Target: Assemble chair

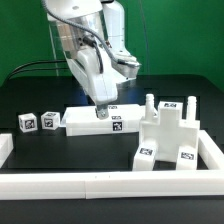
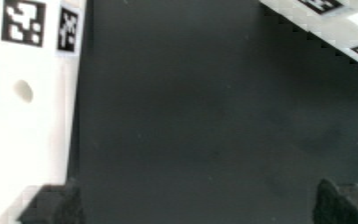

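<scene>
Tool: we see the gripper [image 1: 101, 108] spread wide with nothing between its jaws. In the wrist view [image 2: 194, 205] the dark fingertips [image 2: 46, 205] sit far apart over bare table.
Arm position: it hangs down at the middle of the scene, right by the long white plastic slab [image 1: 95, 122]. We cannot tell whether it touches it.
Chair parts, centre: the slab lies flat on the black table [image 1: 60, 150], with square tags on its top and front.
Chair parts, exterior view's left: two small white tagged blocks [image 1: 27, 122] stand side by side, near the slab's end but apart from it.
Chair parts, exterior view's right: a blocky white plastic piece with upright posts [image 1: 170, 135] stands close beside the slab, with tags on its lower faces.
Wrist view: a white tagged surface [image 2: 16, 60] runs along one edge and a second white edge [image 2: 336, 30] cuts one corner. We cannot say which parts these are.
Surroundings: a long plain white border rail [image 1: 110, 185] frames the table.
</scene>
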`<action>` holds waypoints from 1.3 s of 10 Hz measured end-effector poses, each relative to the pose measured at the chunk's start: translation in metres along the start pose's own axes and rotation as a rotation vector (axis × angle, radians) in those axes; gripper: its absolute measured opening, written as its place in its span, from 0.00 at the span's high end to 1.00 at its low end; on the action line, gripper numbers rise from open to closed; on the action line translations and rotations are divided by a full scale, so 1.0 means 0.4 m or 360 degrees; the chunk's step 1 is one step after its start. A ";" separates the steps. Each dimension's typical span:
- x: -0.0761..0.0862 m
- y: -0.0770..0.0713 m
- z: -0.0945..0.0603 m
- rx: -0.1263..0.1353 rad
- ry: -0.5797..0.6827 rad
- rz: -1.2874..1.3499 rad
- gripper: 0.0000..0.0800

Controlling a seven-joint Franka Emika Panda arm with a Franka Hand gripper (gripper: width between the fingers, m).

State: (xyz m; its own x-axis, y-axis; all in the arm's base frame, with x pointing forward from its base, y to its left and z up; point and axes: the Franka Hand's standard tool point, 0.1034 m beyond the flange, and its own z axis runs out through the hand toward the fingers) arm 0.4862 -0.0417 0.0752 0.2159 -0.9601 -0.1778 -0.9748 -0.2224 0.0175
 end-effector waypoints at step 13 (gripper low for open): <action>-0.039 0.191 0.163 -0.0093 0.0053 0.0142 0.19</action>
State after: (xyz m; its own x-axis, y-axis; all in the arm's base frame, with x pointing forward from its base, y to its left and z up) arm 0.4048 -0.0327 0.0151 0.1310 -0.9814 -0.1401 -0.9855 -0.1442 0.0892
